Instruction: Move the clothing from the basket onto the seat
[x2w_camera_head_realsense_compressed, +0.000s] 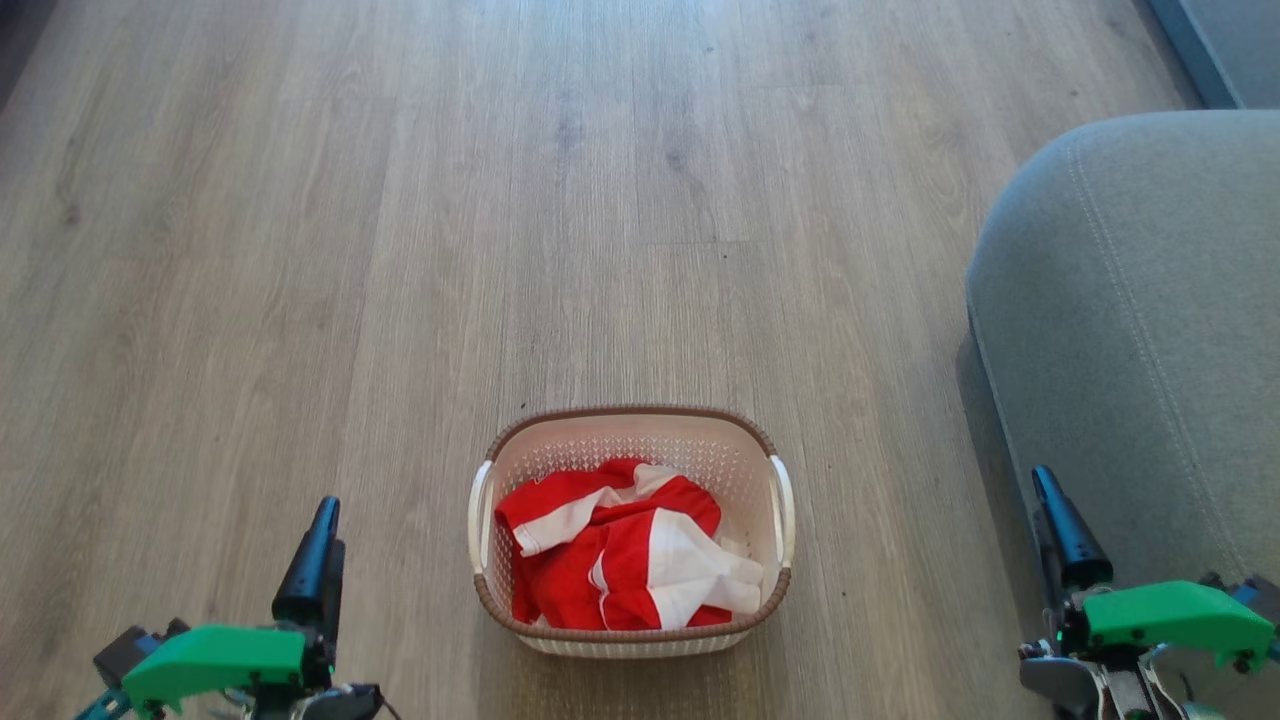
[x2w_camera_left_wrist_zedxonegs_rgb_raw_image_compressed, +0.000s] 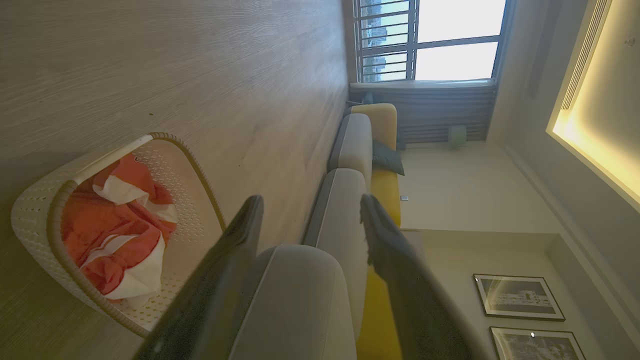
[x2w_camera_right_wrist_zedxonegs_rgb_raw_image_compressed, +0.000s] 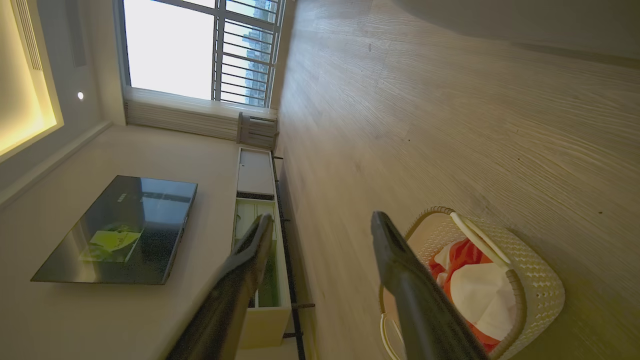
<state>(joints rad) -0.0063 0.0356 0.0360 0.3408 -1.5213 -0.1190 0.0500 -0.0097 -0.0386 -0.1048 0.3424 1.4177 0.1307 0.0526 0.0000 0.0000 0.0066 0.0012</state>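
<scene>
Your left gripper (x2w_camera_left_wrist_zedxonegs_rgb_raw_image_compressed: 312, 200) and right gripper (x2w_camera_right_wrist_zedxonegs_rgb_raw_image_compressed: 322, 219): jaws wide, empty. Clothing (x2w_camera_head_realsense_compressed: 620, 560), maybe two pieces, in basket (x2w_camera_head_realsense_compressed: 640, 410), seat (x2w_camera_head_realsense_compressed: 1150, 300) nearby.

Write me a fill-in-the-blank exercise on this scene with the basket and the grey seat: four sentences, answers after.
The clothing lies in the basket, which stands on the wooden ____.
The seat is on the robot's ____ of the basket.
The left gripper and the right gripper both stand ____.
The basket's two side handles are ____ in colour.
Missing words: floor; right; open; white.
</scene>
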